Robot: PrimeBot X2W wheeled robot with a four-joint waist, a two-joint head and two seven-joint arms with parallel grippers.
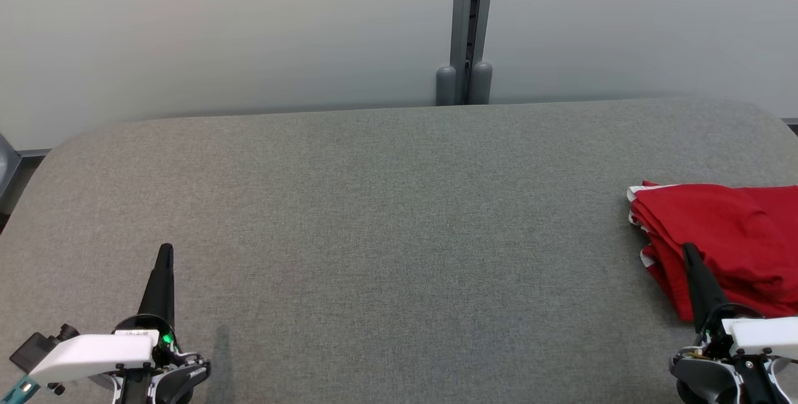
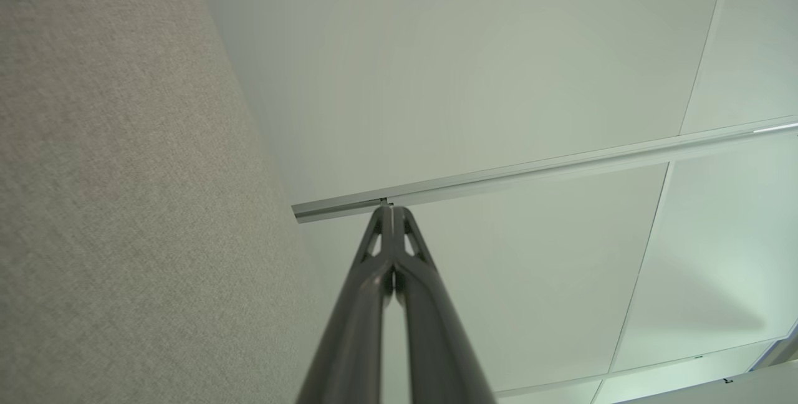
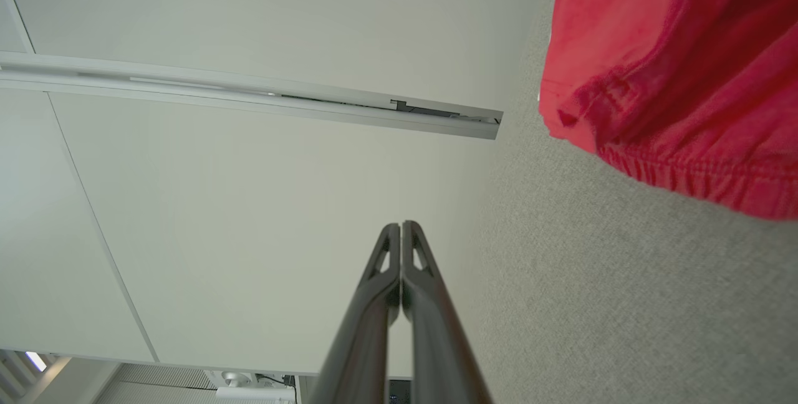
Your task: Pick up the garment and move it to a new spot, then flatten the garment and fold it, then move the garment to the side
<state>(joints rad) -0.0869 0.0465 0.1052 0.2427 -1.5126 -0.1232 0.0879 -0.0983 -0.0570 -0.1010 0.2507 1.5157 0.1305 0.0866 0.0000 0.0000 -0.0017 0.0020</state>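
The garment (image 1: pixel 723 235) is red with thin white trim and lies folded in a compact stack at the right edge of the grey table (image 1: pixel 386 229). In the right wrist view the garment (image 3: pixel 679 73) fills the upper right, its gathered hem showing. My right gripper (image 1: pixel 687 249) is shut, its tip in front of the stack's near-left part; touching or above it, I cannot tell. The right gripper (image 3: pixel 400 227) holds nothing. At the lower left my left gripper (image 1: pixel 166 249) is shut and empty over bare table. In its wrist view the left gripper (image 2: pixel 388 209) points past the table edge.
A pale partition wall (image 1: pixel 249 30) with a grey vertical post (image 1: pixel 466 30) stands just behind the table's far edge. The table has rounded corners, and its fabric top stretches bare between the two grippers.
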